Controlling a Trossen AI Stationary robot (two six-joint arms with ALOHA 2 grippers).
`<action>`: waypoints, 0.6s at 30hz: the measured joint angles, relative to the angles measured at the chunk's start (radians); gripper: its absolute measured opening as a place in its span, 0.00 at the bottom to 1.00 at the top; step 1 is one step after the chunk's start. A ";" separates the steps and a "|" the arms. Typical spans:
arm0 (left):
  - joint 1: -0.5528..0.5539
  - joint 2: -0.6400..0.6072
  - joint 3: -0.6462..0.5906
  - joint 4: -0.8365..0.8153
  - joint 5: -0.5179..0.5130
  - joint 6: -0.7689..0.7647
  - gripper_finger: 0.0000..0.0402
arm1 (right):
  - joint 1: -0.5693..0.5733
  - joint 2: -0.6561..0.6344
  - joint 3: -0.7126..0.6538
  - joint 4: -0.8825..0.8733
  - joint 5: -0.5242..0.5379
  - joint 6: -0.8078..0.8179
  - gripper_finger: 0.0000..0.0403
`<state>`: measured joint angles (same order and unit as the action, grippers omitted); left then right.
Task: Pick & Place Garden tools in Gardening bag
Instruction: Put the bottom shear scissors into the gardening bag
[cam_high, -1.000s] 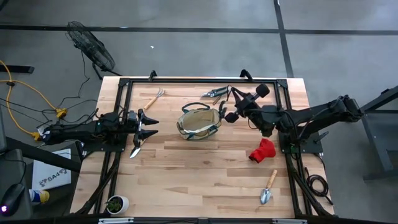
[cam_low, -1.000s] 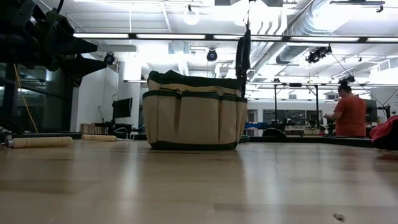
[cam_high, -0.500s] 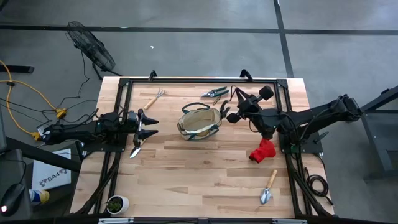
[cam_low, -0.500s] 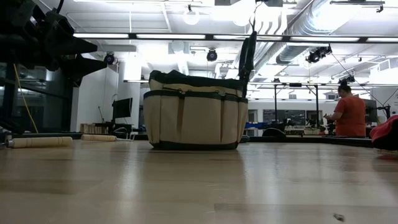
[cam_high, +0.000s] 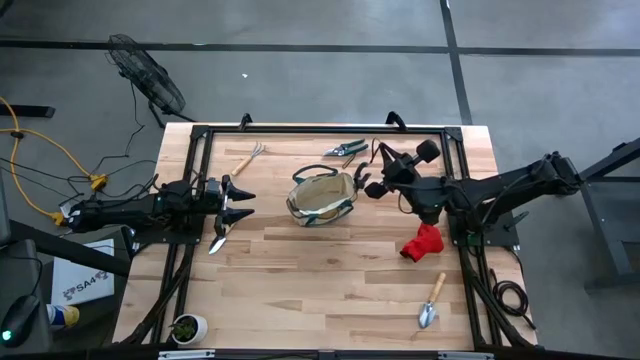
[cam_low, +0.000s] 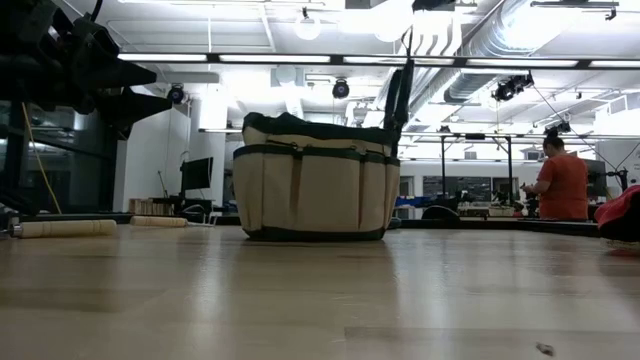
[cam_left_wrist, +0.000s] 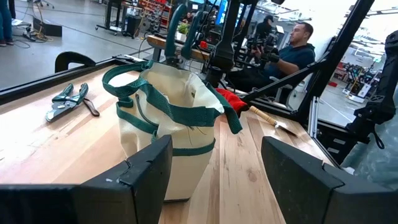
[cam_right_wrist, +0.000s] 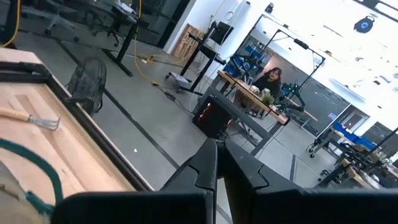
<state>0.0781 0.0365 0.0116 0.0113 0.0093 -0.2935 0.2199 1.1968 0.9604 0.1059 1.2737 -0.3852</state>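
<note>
The beige gardening bag (cam_high: 322, 197) with green trim stands upright mid-table and also shows in the low view (cam_low: 318, 190). My right gripper (cam_high: 362, 181) is shut on dark-handled pruning shears (cam_low: 400, 92), which hang over the bag's right rim. The second pruning shears (cam_high: 345, 149) lie flat near the far edge. My left gripper (cam_high: 243, 200) is open and empty, level, to the left of the bag (cam_left_wrist: 168, 130). Lying flat are the hand rake (cam_high: 247, 158), the red glove (cam_high: 422, 242) and two trowels (cam_high: 432, 300) (cam_high: 217, 241). My right gripper holds the pruning shears by their upper part, coming from the side. The place of contact lies above the low view's top and is hidden in the wrist view. The shears (cam_left_wrist: 180, 28) hang upright below the fingers, lower end at the bag's rim (cam_low: 392, 132).
A black frame (cam_high: 320, 129) runs round the table's edges. A small potted plant (cam_high: 187, 326) stands at the near left corner. A person in a red shirt (cam_low: 562, 180) is in the room beyond the table.
My right gripper has moved only slightly, keeping the pruning shears over the bag's right rim. The bag has shifted slightly on the table.
</note>
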 joint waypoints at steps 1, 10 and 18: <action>0.000 0.000 0.000 0.000 0.000 0.000 0.61 | 0.000 0.000 0.000 -0.013 0.000 0.016 0.01; 0.000 0.000 0.000 0.000 0.000 0.000 0.61 | -0.007 0.000 0.000 -0.041 -0.017 0.068 0.01; 0.000 0.000 0.000 0.000 0.000 0.000 0.61 | -0.064 0.000 0.000 -0.136 -0.213 0.229 0.01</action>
<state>0.0782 0.0366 0.0116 0.0114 0.0093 -0.2935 0.1557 1.1969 0.9600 -0.0305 1.0606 -0.1560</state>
